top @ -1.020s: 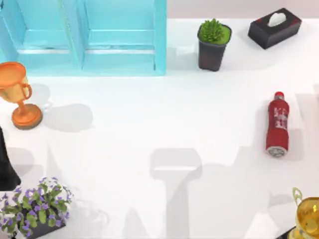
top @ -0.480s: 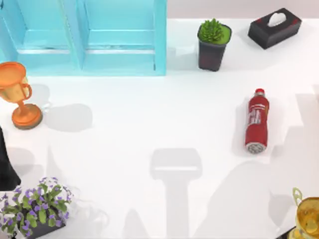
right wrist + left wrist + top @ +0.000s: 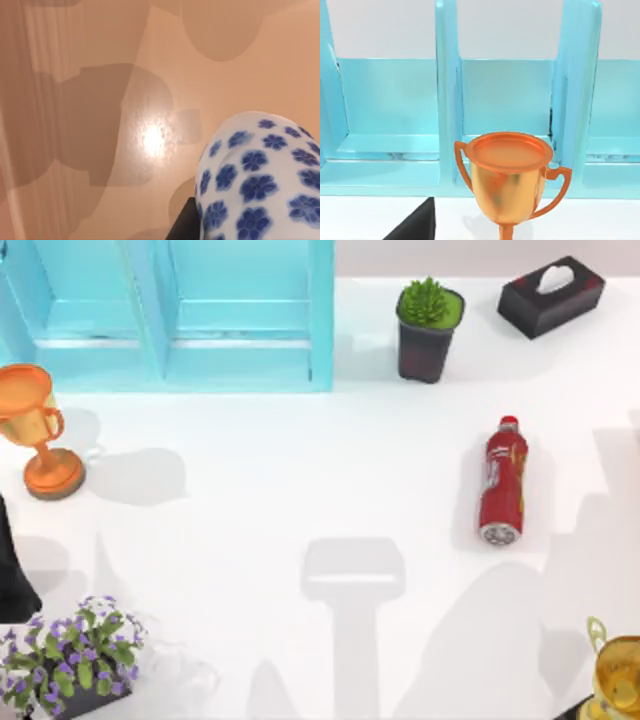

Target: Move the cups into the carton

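Top view: a blue carton [image 3: 240, 315] with divided bays stands at the desk's [image 3: 300, 480] far left, open side facing the arms, which suits cups slid in from the front. An orange trophy [image 3: 35, 430] stands upright just in front of the carton at the left edge. A red bottle [image 3: 502, 493] lies on its side right of centre, cap pointing away. A potted plant [image 3: 428, 328] and tissue box [image 3: 552, 295] sit at the far right, a flower pot [image 3: 70, 655] near left, a gold trophy [image 3: 618, 675] near right.
Left wrist view: looks level into the carton's bays [image 3: 507, 102], the orange trophy [image 3: 510, 180] close in front. I cannot tell how the left arm's fingers stand.
Right wrist view: the white cup with blue flowers [image 3: 257, 180] sits very close under the camera, probably carried. Whether the right arm's fingers pinch it, I cannot tell.
Olive cup: I cannot place it.
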Robot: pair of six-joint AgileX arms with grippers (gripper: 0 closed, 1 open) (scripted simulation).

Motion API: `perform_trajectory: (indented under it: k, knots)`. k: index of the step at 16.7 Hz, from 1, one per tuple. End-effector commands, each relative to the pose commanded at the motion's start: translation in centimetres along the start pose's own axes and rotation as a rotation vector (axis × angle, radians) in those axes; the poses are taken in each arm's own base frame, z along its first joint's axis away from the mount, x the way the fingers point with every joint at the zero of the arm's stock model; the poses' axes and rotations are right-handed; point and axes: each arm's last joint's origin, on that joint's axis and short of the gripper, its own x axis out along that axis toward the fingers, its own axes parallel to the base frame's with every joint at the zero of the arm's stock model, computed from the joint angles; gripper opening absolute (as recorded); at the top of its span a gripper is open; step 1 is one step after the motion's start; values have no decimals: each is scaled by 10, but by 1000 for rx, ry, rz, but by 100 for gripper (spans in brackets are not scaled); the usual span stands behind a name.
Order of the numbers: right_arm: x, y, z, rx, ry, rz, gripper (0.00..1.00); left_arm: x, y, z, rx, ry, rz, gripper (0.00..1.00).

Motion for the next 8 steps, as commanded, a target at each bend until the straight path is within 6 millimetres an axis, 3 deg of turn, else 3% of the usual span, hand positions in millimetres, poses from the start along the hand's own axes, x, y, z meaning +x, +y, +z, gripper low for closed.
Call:
perform_trajectory:
  k: [8]
  knots:
    - [0,0,0,0,0,0,83,0,0,0,0,0,0,100]
